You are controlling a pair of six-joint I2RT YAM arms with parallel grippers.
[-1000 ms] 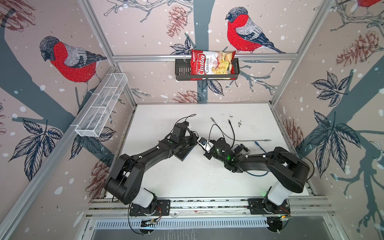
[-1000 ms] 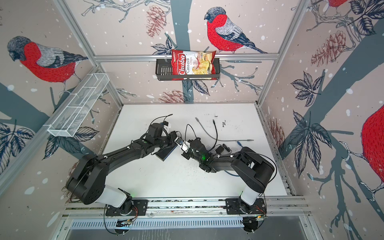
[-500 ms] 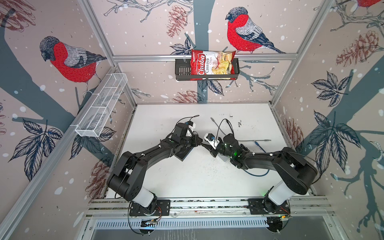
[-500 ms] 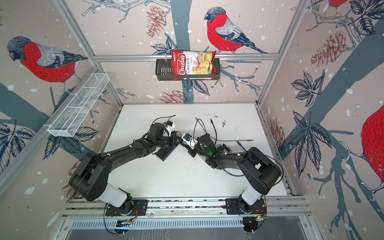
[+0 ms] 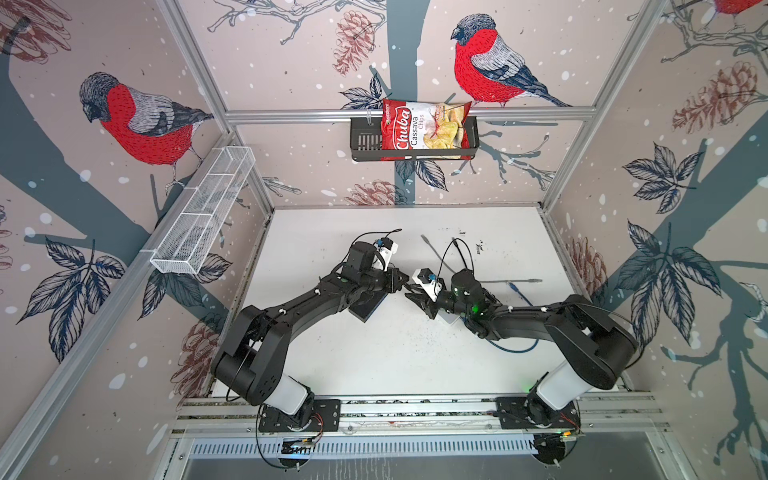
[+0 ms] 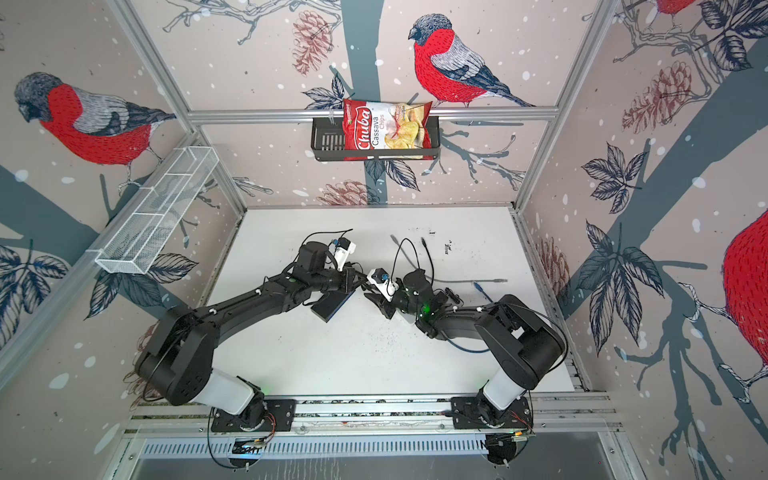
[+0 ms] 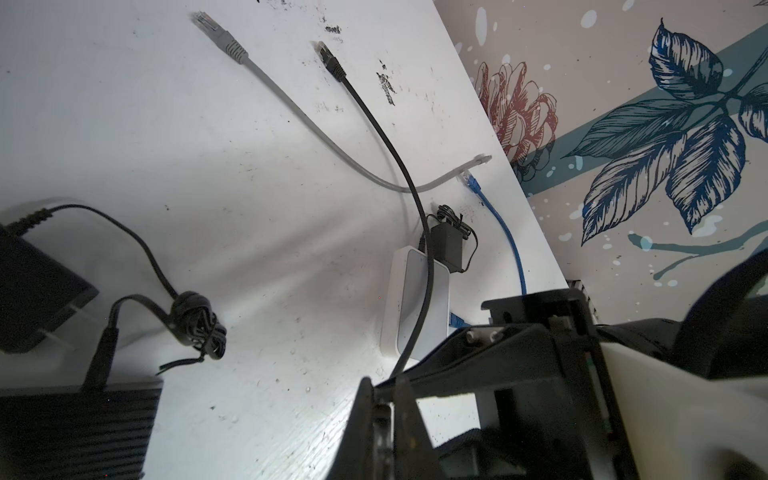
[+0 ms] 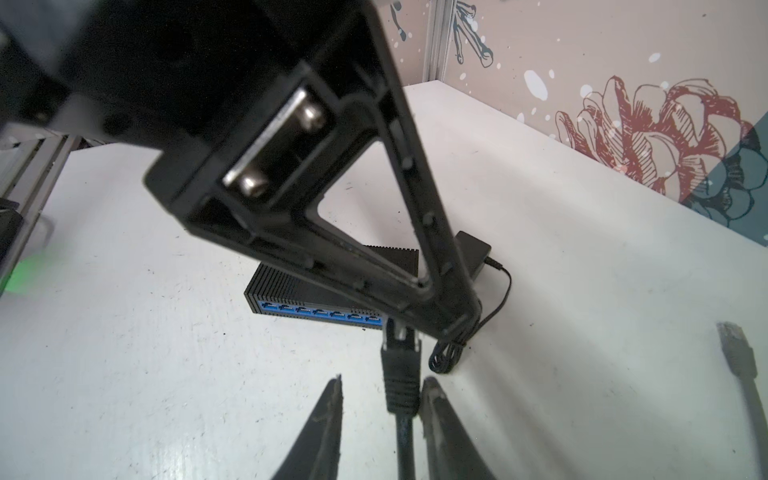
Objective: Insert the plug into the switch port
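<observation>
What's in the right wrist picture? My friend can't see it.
The left gripper pinches a black plug by its tip, in front of a black switch with blue ports. The right gripper stands open, its fingers either side of the cable.

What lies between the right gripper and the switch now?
In the right wrist view, the black plug lies there, between the open right gripper and the switch, its front end pinched by the left gripper.

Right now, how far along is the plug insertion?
Done: the black plug is lifted, pinched at its tip by the shut left hand. In hand: the right hand stands open either side of its boot. Left: the switch shows only empty ports; aligning and pushing in remain.
</observation>
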